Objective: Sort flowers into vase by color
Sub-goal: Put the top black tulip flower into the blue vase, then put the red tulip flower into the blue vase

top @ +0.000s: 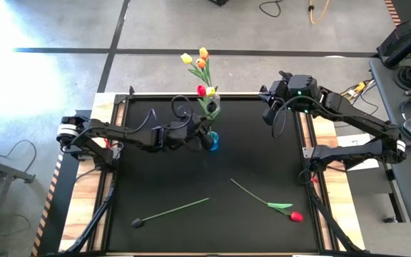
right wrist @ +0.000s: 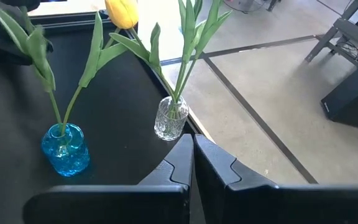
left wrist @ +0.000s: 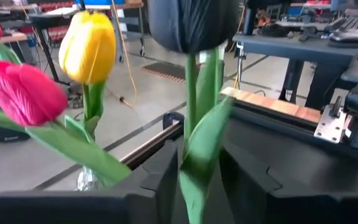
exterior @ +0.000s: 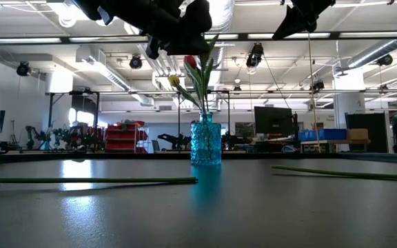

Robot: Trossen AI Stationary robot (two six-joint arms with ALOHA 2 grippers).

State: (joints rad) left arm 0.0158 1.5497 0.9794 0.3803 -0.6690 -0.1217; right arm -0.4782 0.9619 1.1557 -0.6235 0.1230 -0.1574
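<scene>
The left end effector (top: 191, 134), opening around a dark tulip (left wrist: 191, 25), lets it go in the blue vase (top: 212, 140). Right end effector (right wrist: 191, 149) shut, idle. Two flowers (top: 171, 211) remain near the table's front edge.

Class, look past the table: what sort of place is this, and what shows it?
Probably a robotics lab or workshop: exposed ceiling ducts, red parts bins on shelving, and monitors on workbenches behind the blue vase.

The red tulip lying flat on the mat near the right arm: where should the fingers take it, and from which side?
Grip the red tulip at the bare middle of its stem, coming straight down from above. It lies flat; the head and leaf are soft, and the stem is thin, with bare mat on both sides.
</scene>
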